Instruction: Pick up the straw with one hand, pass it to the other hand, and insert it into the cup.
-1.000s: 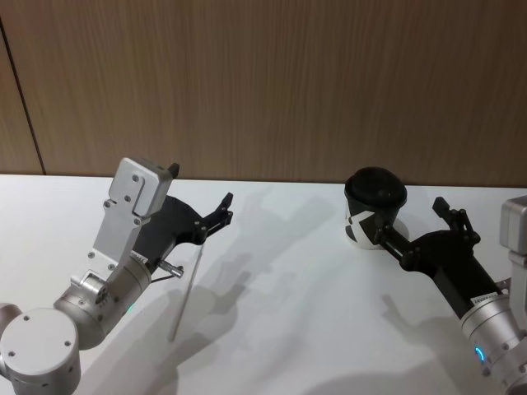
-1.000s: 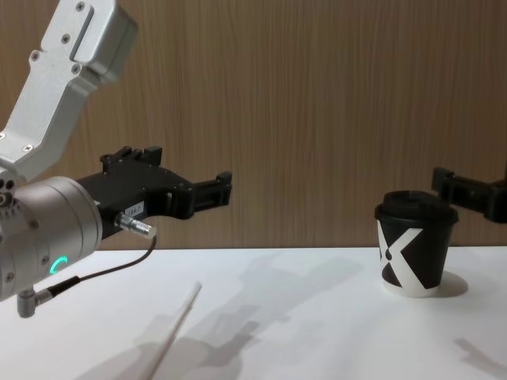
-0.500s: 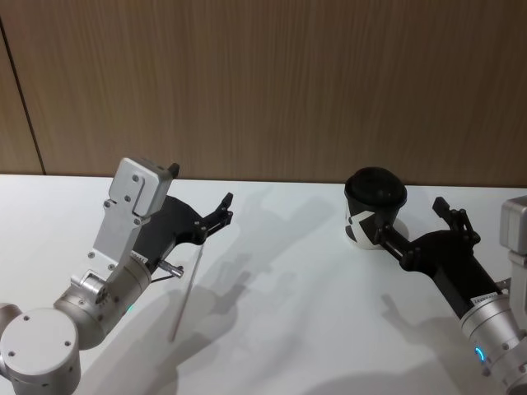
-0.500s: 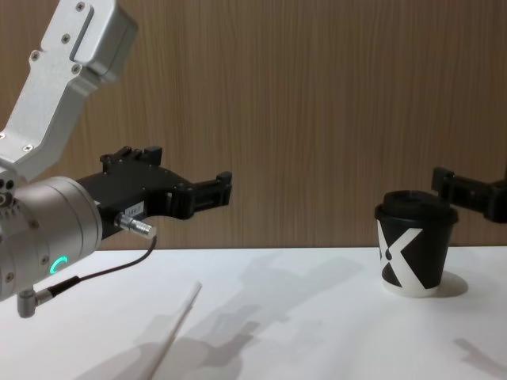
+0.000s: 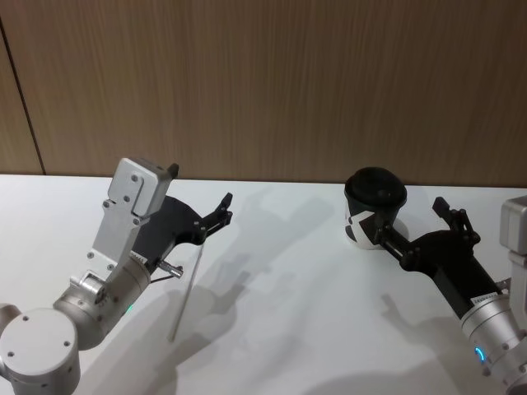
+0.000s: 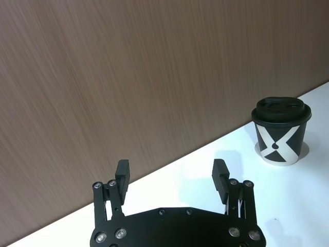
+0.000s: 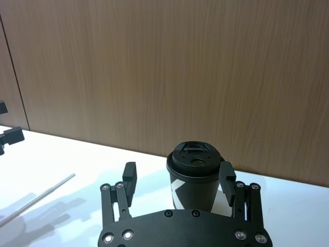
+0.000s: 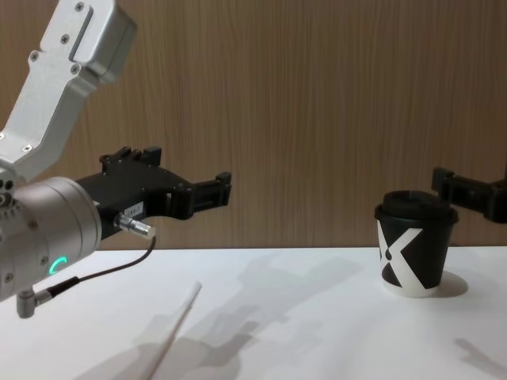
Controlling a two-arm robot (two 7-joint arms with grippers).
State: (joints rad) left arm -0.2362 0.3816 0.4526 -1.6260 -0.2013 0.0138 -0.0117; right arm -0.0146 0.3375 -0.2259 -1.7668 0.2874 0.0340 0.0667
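Straw [image 5: 186, 292]: flat on table [image 5: 288, 313], long axis fore-aft, below left gripper [image 5: 224, 210].
Left gripper: fingers spread, empty; nearer arm.
Right gripper [image 5: 410, 218]: spread, empty, near cup [image 5: 375, 202].

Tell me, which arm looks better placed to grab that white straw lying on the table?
Left, probably: the left gripper hovers open close to the straw, while the right gripper sits far off beside the cup.
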